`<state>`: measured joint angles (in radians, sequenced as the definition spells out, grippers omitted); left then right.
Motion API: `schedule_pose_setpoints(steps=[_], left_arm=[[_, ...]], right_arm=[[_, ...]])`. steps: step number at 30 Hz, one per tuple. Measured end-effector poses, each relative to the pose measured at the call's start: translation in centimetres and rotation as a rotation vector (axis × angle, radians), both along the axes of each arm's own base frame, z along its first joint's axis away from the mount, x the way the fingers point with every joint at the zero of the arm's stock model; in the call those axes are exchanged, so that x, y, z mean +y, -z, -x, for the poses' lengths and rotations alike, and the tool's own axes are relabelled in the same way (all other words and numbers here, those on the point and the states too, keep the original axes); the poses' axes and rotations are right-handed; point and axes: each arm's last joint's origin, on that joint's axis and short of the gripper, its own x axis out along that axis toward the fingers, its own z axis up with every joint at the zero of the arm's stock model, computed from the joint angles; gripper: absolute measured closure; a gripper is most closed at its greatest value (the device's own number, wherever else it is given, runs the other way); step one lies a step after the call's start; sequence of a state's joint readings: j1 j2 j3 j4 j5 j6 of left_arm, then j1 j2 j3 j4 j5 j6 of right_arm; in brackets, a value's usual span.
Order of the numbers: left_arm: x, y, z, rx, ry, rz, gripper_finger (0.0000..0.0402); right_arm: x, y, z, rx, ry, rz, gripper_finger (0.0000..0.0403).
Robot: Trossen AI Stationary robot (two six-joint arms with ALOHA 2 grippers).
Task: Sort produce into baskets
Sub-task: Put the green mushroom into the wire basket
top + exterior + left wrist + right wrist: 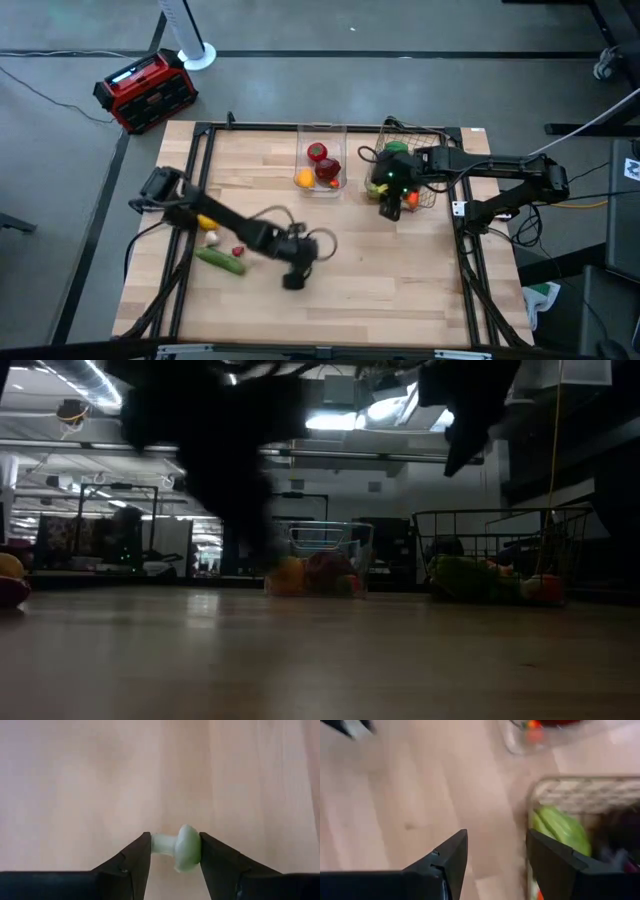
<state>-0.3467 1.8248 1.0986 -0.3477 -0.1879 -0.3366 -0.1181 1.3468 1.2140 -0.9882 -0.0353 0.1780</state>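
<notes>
So the left gripper (175,851) is out around 6 o'clock on the table (400,290), and its fingers are pinched on a small pale mushroom-shaped thing (184,848), probably a mushroom. It's clamped across the cap and stub, jaws partly closed around it. My guess is it's light and fairly stiff, maybe a bit slick since it looks like smooth plastic, and rounded enough that it could squirt out if the grip is off-centre. Holding it lengthwise, from stub end to cap top, looks like the sane choice.

The right gripper (495,865) hangs at the near edge of the wire basket (432,140) at about 2 o'clock, fingers apart with nothing between them.

Containers: the wire basket has a big green pepper (562,827) plus something orange and something dark in it; I can't tell exactly what those are. The clear bin (322,135) at 12 o'clock holds a red apple, a couple of other red things and an orange (304,179).

Still loose at 9 o'clock: a cucumber (220,262), a lemon (205,221), a whitish bit (211,238) and a tiny red chili (238,251), all near each other beside the left arm.
</notes>
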Motion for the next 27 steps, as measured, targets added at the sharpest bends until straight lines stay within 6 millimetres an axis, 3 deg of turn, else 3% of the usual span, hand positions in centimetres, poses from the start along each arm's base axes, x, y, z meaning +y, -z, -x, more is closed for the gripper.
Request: schedule_pose_setpoints(steps=[8, 13, 17, 22, 27], left_arm=[[5.9, -3.6, -5.2, -0.515, 0.012, -0.077, 0.0249], [9.3, -5.5, -6.4, -0.727, -0.043, -0.135, 0.0249], [11.7, -6.6, -6.9, -0.864, -0.108, -0.157, 0.0249], [14.4, -6.4, -8.3, -1.007, -0.18, -0.175, 0.0249], [16.4, -5.1, -10.6, -1.036, -0.228, -0.187, 0.0249]], right_arm=[[0.2, -0.2, -0.4, -0.057, -0.032, -0.057, 0.0205], [0.2, -0.6, -0.4, -0.055, -0.03, -0.055, 0.0205], [0.1, -2.5, -0.7, -0.116, -0.02, -0.034, 0.0205], [0.0, -5.5, -0.9, -0.216, -0.024, -0.013, 0.0205], [0.0, -7.7, -0.7, -0.276, -0.027, -0.003, 0.0205]])
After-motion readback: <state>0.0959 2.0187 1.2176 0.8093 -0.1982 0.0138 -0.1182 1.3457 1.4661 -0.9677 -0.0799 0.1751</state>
